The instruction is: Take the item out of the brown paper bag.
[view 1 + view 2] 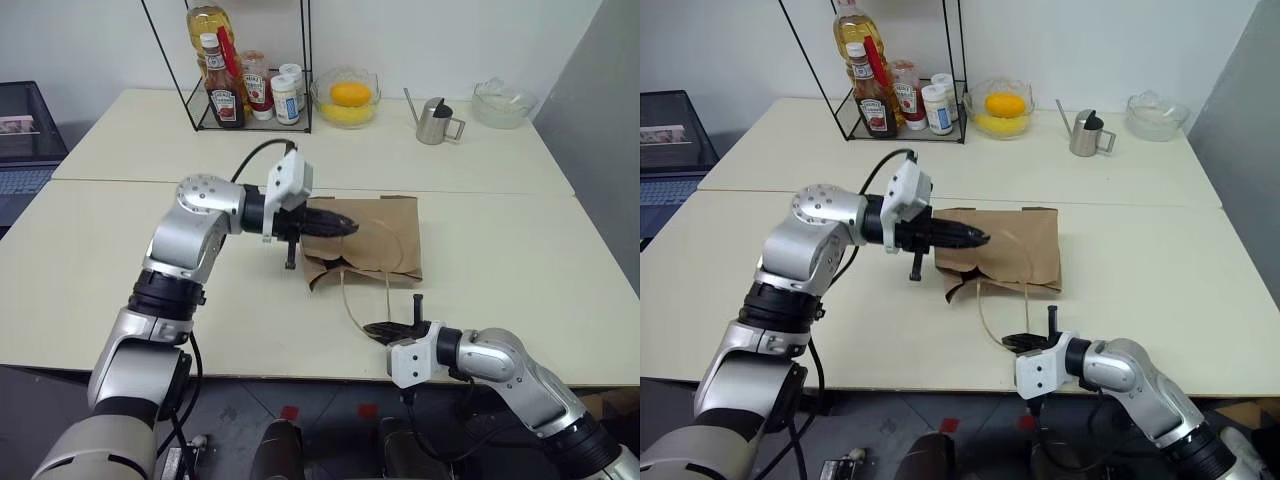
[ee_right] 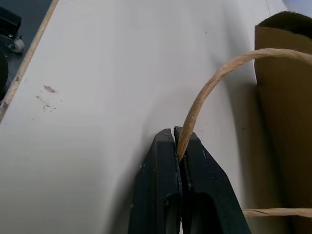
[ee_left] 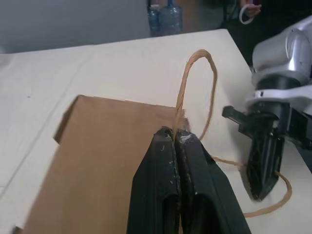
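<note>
Right claw (image 2: pixel 178 139): my jaws are pressed together on a handle cord (image 2: pixel 204 92) near the table's front edge, the cord running up between the fingertips.
Left claw (image 3: pixel 175 134): clamped tight on the cord of the other handle (image 3: pixel 197 87), above the bag.
Bag (image 1: pixel 375 240): lies flat on the cream table (image 1: pixel 520 250), mouth toward me.
Item: I can't see it (presumably inside the bag).
Handling, my judgement: the paper is thin, light and creases easily; the mouth already looks torn. The cord is limp and could slip or pull off its glue.
Where to hold: the folded rim beside the handle roots seems safest, with gentle pulls.
</note>
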Controlling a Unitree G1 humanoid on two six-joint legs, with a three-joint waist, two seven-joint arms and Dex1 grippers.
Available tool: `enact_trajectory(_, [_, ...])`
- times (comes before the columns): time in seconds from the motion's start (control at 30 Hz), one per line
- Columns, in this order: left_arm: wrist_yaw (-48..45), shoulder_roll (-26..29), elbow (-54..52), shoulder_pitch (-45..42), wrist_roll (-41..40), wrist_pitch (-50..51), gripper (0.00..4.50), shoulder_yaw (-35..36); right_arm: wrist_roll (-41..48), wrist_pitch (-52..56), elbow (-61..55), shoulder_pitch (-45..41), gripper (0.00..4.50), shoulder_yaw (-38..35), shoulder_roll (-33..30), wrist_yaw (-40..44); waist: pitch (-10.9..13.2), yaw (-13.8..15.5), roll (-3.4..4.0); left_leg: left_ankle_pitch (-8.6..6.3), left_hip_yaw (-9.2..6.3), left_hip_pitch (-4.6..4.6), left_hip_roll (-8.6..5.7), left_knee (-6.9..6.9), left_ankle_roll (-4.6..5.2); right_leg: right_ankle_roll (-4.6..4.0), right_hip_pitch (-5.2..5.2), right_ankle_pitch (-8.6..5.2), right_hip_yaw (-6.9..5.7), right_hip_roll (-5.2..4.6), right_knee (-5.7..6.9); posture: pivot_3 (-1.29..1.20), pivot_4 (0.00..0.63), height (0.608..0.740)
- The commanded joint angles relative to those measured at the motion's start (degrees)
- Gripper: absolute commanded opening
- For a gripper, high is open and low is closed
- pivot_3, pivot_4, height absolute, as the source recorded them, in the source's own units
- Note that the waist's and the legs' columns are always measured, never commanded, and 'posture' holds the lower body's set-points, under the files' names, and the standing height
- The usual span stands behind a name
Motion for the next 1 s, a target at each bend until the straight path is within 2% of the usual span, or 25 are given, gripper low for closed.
enact_trajectory(0.03, [1.4, -0.6, 2.0, -4.8, -2.1, 0.9, 0.0, 3.5, -0.2, 1.0, 1.4, 0.9, 0.03, 2.2, -0.4, 2.5, 0.0, 0.0, 0.0, 0.0, 0.0, 0.01, 0.0, 0.0, 0.0, 0.0, 0.01, 0.0, 0.0, 0.0, 0.0, 0.0, 0.15, 0.74])
enact_trajectory(0.57, [2.7, -2.3, 14.6, -15.1, 1.6, -6.1, 0.0, 3.8, -0.5, 3.8, 0.6, 1.7, 0.03, 2.5, -1.4, 3.9, 0.0, 0.0, -0.03, 0.0, 0.0, 0.1, 0.0, -0.01, 0.0, 0.0, 0.09, 0.0, 0.0, 0.0, -0.02, 0.0, 0.15, 0.74])
enact_trajectory(0.9, [4.1, -3.9, 14.6, -16.7, 0.5, -5.3, 0.0, 4.8, 0.6, 7.5, -2.6, 2.0, 0.03, 0.6, -1.0, 3.5, 0.0, 0.0, -0.03, 0.01, 0.0, 0.08, 0.0, -0.01, -0.02, 0.0, 0.09, 0.0, -0.01, 0.0, -0.02, 0.0, 0.15, 0.74])
enact_trajectory(1.0, [3.9, -4.3, 13.5, -16.4, -0.4, -4.4, 0.0, 5.2, 1.9, 9.6, -4.8, 2.0, 0.59, -1.3, -1.2, 3.3, 0.0, 0.0, -0.04, 0.04, 0.0, 0.07, -0.01, -0.01, -0.07, 0.0, 0.09, 0.0, -0.01, 0.0, -0.02, 0.0, 0.15, 0.74])
